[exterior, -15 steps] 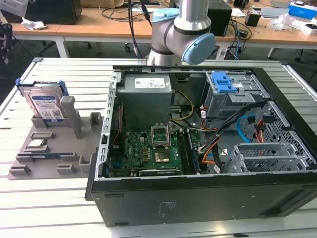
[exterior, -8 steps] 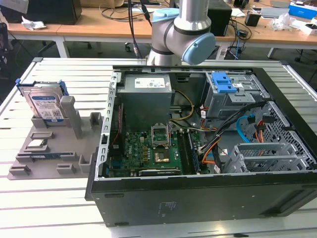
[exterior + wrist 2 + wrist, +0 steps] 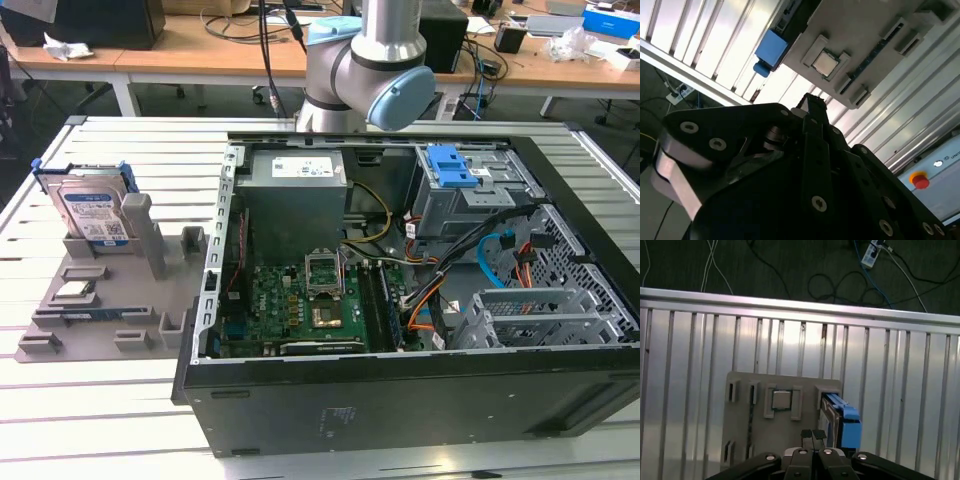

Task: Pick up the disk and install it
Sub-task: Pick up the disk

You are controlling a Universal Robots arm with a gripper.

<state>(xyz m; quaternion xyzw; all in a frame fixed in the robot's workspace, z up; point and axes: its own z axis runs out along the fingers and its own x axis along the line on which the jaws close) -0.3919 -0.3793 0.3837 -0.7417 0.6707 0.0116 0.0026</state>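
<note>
The disk (image 3: 90, 212) stands on edge in a slot of the grey fixture (image 3: 110, 300) on the worktop (image 3: 100, 430). In the exterior view it is at about nine o'clock from the open computer case (image 3: 400, 400). The tool (image 3: 812, 435), fingertips together and empty, hangs above the fixture, near the disk but apart from it.
</note>
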